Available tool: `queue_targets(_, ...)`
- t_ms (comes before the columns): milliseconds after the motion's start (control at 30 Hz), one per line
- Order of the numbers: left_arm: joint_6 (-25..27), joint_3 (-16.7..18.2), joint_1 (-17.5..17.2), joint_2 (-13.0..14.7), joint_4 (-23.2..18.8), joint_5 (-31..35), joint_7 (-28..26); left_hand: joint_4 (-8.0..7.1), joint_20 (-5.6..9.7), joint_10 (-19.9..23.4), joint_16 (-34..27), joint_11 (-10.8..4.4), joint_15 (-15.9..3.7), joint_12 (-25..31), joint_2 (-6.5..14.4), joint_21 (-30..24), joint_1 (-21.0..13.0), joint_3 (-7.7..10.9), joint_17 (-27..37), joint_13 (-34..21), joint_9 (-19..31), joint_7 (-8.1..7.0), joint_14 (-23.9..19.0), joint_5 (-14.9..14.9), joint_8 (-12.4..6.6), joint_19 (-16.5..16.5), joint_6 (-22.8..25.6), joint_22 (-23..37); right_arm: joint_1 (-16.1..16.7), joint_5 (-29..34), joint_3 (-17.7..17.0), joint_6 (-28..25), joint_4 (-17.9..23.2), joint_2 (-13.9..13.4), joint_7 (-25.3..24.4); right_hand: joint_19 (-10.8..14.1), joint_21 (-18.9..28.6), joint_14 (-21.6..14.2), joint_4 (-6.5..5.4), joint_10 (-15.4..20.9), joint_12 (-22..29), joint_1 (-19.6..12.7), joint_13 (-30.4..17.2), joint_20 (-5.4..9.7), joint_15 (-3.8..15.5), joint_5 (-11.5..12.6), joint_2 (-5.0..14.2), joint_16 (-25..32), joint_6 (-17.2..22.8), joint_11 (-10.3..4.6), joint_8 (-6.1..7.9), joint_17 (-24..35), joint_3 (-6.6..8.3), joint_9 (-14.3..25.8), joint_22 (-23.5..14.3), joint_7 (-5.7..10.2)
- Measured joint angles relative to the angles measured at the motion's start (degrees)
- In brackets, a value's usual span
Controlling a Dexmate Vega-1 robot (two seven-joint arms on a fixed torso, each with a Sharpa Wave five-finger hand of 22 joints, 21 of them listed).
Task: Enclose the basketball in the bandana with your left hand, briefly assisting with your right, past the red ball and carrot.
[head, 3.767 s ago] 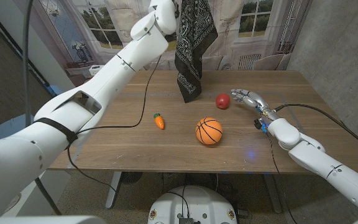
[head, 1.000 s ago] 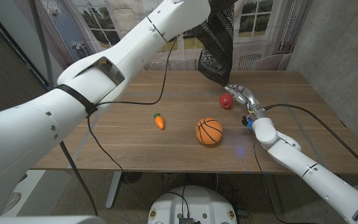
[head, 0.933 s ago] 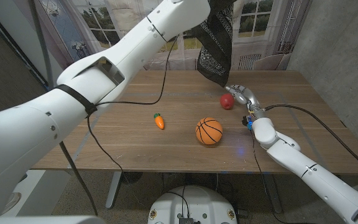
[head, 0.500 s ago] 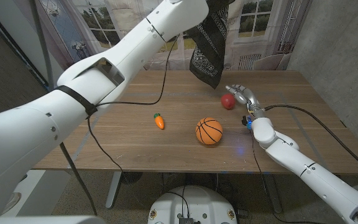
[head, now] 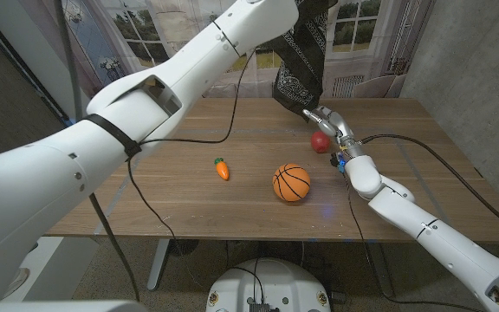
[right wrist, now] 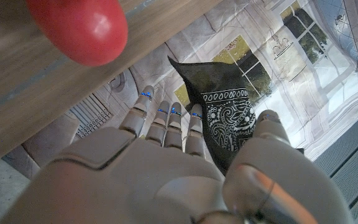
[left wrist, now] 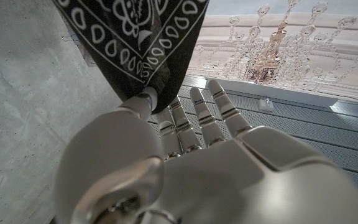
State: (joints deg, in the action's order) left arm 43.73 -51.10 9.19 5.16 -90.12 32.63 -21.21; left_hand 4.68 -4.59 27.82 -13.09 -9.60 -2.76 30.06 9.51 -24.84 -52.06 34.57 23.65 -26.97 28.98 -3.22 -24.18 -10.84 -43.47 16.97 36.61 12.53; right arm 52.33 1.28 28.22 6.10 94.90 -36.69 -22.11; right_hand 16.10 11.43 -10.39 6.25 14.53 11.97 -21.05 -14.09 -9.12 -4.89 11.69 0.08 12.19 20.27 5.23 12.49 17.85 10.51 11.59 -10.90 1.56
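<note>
left hand pinches bandana high at head view's top centre, so cloth hangs free above table | right hand, fingers spread, empty, reaches for its hanging corner beside red ball | basketball uncovered at frame centre, carrot to its left

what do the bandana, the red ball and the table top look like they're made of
Bandana: thin woven cloth, likely cotton, matte black with a white paisley print; it hangs in soft folds from the left hand.
Red ball: smooth, slightly glossy, probably plastic or rubber; a soft highlight shows in the right wrist view.
Table: wood or wood-look laminate, with plank grain and a low sheen.
</note>
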Motion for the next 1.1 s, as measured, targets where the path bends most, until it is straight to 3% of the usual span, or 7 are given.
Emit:
queue_targets(233,-1.05,-0.16,0.47,-1.04,1.37,-0.79,-0.69,0.18,0.00,0.09,0.00,0.09,0.30,0.00,0.01,-0.39,0.02,0.18,-0.01,0.00,-0.12,0.00,-0.30,0.00,-0.05,0.00,0.01,-0.29,-2.26,0.74,0.81,0.53,-1.66,0.76,1.11,-0.03,0.08,-0.42,0.00,0.15,0.00,-0.37,0.27,0.03,0.13,0.00,0.81,0.10,0.72,-0.34,0.03,-0.25,0.00,-0.15,0.00,-0.38)
queue_targets(400,-1.05,-0.08,0.58,-1.39,1.55,-0.79,-0.69,0.29,0.00,0.10,0.00,0.09,0.27,-0.22,0.01,-0.39,0.04,0.08,-0.29,0.00,-0.47,-0.01,-0.34,0.01,-0.11,0.00,0.04,-0.29,-2.26,1.42,0.81,-0.87,-1.66,0.76,1.09,4.18,2.05,-7.57,0.00,3.66,1.17,-0.42,0.53,-0.62,1.50,0.00,1.34,3.27,0.92,-0.09,0.03,-0.08,0.00,-0.15,0.00,-2.39)
queue_targets(533,-1.05,0.01,0.60,-1.53,1.54,-0.79,-0.69,0.57,0.00,0.30,0.00,0.08,0.10,-0.22,0.02,-0.61,0.05,0.10,-0.29,0.01,-0.47,0.08,-0.51,0.01,-0.13,0.00,0.13,-0.29,-2.26,1.68,0.81,-3.60,-1.66,0.76,1.19,6.85,2.99,-10.53,0.19,5.26,1.61,-0.42,0.53,-1.23,2.05,0.00,1.34,4.38,0.93,0.11,-0.21,0.12,-0.46,-0.15,-0.01,-3.24)
queue_targets(700,-1.05,-0.04,0.73,-1.71,1.46,-0.79,-0.69,0.64,0.00,0.30,0.46,0.08,0.10,-0.22,0.02,-0.61,0.51,0.17,-0.28,0.00,-0.56,0.08,-0.51,-0.29,-0.13,0.00,0.13,-0.29,-2.26,1.11,0.81,-4.89,-1.66,0.76,2.08,6.95,2.99,-10.16,-0.08,5.36,1.61,0.06,0.53,-1.32,1.29,0.00,0.85,4.39,1.12,0.20,-0.21,0.38,-1.19,-0.14,-0.22,-3.42)
queue_targets(733,-2.89,-0.11,0.73,-1.75,1.43,-2.18,-0.91,0.64,0.00,0.30,0.45,0.08,0.10,-0.22,0.02,-0.61,0.51,0.17,-0.37,0.01,-0.64,0.08,-0.51,-0.29,-0.13,0.00,0.13,-0.29,-5.41,1.10,2.23,-5.44,-3.83,2.48,2.09,6.95,2.99,-10.06,-0.23,5.36,1.60,0.50,0.53,-1.32,1.19,0.00,0.72,4.39,1.10,0.20,-0.39,0.39,-1.35,-0.14,-0.23,-3.41)
queue_targets(867,-3.10,-0.28,0.73,-1.78,1.29,-2.29,-0.85,0.96,0.00,0.32,0.45,0.09,0.10,-0.22,-0.21,-0.61,0.74,0.49,-0.55,0.01,-0.89,0.10,-0.51,-0.29,-0.20,0.00,0.14,-0.28,-5.66,1.32,2.41,-8.09,-3.66,2.51,2.04,7.09,2.99,-10.24,-0.69,5.01,1.48,1.62,0.39,-1.46,0.91,0.00,-0.12,4.41,0.26,0.50,-0.86,0.43,-2.20,-0.38,-0.23,-3.01)
queue_targets(1100,-4.42,-0.30,0.73,-1.77,1.23,-2.84,0.00,1.43,0.00,0.61,0.45,0.17,0.10,-0.22,-0.36,-0.61,0.88,0.49,-0.79,0.01,-1.03,0.28,-0.51,-0.50,-0.21,0.00,0.33,-0.28,-6.66,1.40,3.17,-8.57,-1.57,3.95,1.98,15.65,6.03,-21.80,-1.11,11.60,4.19,3.78,-0.28,-1.23,2.52,0.86,-1.86,8.71,5.23,1.63,0.57,1.34,-4.73,-0.42,-0.23,-6.09)
